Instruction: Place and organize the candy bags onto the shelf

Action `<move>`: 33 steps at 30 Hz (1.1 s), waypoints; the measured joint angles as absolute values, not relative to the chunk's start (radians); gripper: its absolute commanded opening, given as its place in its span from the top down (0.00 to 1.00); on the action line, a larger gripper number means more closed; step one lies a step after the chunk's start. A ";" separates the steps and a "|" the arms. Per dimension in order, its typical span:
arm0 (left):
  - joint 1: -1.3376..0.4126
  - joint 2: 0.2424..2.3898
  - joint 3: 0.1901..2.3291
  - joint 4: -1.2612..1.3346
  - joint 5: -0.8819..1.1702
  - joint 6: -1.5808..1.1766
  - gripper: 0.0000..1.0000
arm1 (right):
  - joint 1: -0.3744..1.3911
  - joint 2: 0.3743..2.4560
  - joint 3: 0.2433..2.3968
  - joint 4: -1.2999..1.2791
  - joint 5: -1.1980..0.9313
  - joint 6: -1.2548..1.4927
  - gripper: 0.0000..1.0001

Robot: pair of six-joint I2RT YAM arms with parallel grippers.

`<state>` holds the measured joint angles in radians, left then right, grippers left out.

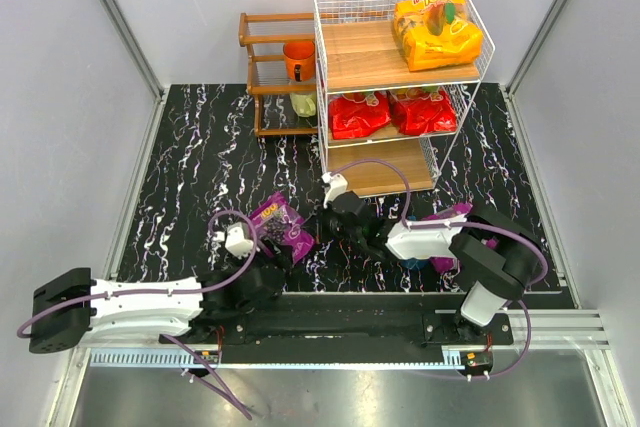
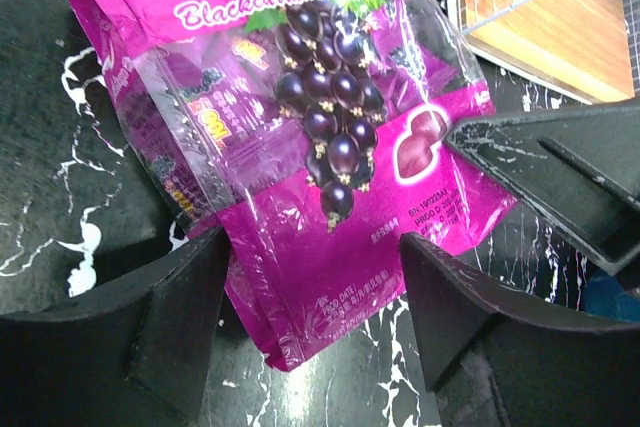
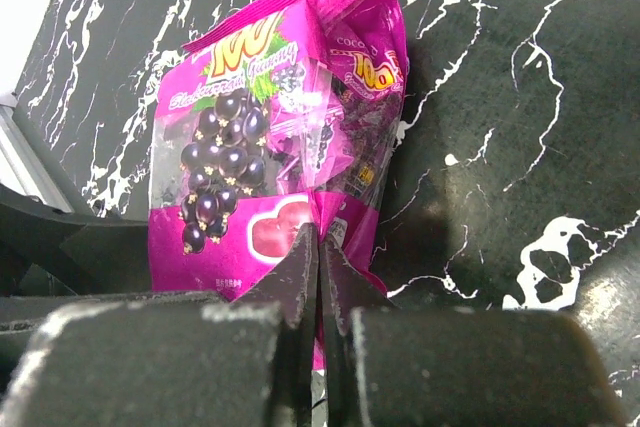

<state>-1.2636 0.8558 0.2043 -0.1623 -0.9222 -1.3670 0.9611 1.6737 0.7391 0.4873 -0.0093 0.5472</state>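
One purple candy bag (image 1: 281, 225) (image 2: 320, 147) lies flat on the black marbled table. My left gripper (image 2: 312, 247) (image 1: 283, 252) is open, and the bag's lower edge lies between its fingers. A second purple candy bag (image 3: 270, 157) (image 1: 452, 215) lies under the right arm. My shut right gripper (image 3: 320, 237) is at the edge of the first bag. In the top view that gripper is in sight beside the bag. The shelf (image 1: 345, 65) stands at the back. An orange-yellow bag (image 1: 437, 32) is on its top board and two red bags (image 1: 360, 114) (image 1: 422, 110) on the middle board.
A dark brown wooden rack (image 1: 268, 67) with an orange cup (image 1: 298, 55) stands left of the shelf. A small blue thing (image 1: 415, 264) shows under the right arm. The shelf's bottom board (image 2: 545, 7) is close to the right gripper. Grey walls enclose the table.
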 measured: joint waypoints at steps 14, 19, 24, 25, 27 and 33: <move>-1.355 0.887 0.228 -0.129 -0.921 -1.405 1.00 | 0.975 1.541 0.651 0.436 0.055 0.588 1.00; -1.404 0.913 0.299 -0.105 -0.918 -1.356 1.00 | 0.997 1.309 0.599 0.276 0.141 0.601 1.00; -1.468 0.991 0.414 -0.082 -0.935 -1.303 1.00 | 1.001 1.084 0.588 0.075 0.211 0.625 1.00; -1.481 1.013 0.435 -0.078 -0.937 -1.293 1.00 | 1.002 1.050 0.589 0.031 0.224 0.633 1.00; -1.499 1.052 0.466 -0.067 -0.936 -1.275 1.00 | 1.002 0.999 0.589 -0.050 0.244 0.648 1.00; -1.513 1.148 0.498 0.036 -0.897 -1.201 1.00 | 1.007 0.909 0.600 -0.249 0.309 0.699 1.00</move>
